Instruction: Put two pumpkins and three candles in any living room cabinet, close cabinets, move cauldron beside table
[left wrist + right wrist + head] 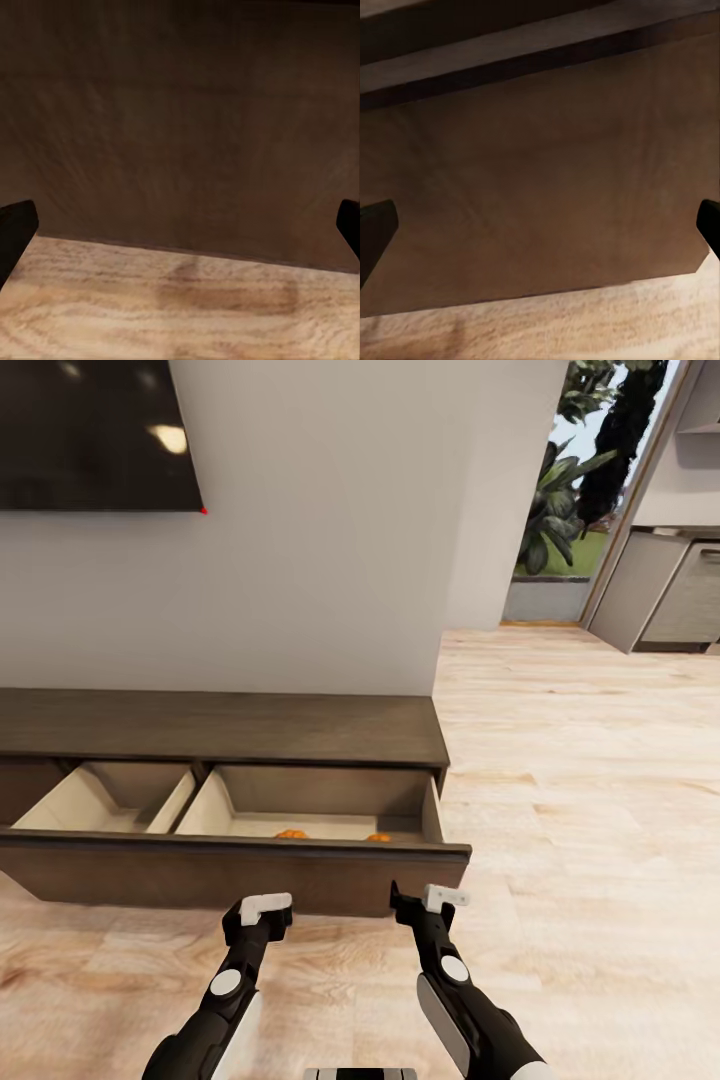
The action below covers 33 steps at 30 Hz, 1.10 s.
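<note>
1. Both claws are spread wide and hold nothing: the left claw [262,912] and the right claw [428,900] hang low, just in front of the cabinet's [220,725] pulled-out drawer front [230,875].
2. Inside the drawer's right compartment, two pumpkins [291,833] [378,837] peek above the front edge, apart from each other.
3. Light wood floor [580,810] lies below and to the right.
</note>
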{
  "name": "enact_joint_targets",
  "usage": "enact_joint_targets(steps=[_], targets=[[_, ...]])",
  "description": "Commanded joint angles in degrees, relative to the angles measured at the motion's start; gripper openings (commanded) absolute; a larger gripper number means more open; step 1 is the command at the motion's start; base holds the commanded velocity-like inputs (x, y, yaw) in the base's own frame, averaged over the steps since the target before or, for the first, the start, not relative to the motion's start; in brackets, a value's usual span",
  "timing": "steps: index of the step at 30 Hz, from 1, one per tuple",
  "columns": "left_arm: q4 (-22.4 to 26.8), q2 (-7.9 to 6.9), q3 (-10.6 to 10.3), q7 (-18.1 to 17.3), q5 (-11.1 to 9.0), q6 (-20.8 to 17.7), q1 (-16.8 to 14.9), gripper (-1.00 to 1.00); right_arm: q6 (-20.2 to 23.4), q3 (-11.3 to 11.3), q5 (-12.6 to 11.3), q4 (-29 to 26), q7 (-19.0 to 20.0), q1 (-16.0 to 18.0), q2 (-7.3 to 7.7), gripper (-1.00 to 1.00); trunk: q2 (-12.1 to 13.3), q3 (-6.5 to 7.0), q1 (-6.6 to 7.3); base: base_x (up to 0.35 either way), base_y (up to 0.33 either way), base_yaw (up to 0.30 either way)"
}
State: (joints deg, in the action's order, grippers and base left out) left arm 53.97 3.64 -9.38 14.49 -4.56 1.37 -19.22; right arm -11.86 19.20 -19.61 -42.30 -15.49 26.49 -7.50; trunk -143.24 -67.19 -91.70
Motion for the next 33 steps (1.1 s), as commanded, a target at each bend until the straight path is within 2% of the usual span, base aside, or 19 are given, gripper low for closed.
enact_joint_targets(steps=[1,4,20,33], targets=[[0.0,-0.04,-0.2,0.4,-0.5,0.2,0.0,1.0,-0.4,0.3,-0.6,0.0,-0.3,0.0,0.04,1.0,0.0,-0.04,0.0,0.066,0.0,0.0],[-0.1,-0.04,-0.2,0.3,-0.5,0.3,0.0,1.0,-0.4,0.3,-0.5,0.3,-0.3,0.0,0.03,1.0,0.0,-0.04,0.0,0.022,0.0,0.0],[-0.1,-0.04,-0.2,0.4,-0.6,0.2,0.0,1.0,-0.4,0.4,-0.5,0.5,-0.2,0.0,0.05,1.0,-0.2,-3.59,-0.41,0.001,0.0,0.0],[0.0,-0.02,-0.2,0.4,-0.6,0.2,0.0,1.0,-0.5,0.3,-0.6,0.6,-0.2,0.0,0.48,1.0,-0.2,-3.59,-0.41,0.033,0.008,0.0]])
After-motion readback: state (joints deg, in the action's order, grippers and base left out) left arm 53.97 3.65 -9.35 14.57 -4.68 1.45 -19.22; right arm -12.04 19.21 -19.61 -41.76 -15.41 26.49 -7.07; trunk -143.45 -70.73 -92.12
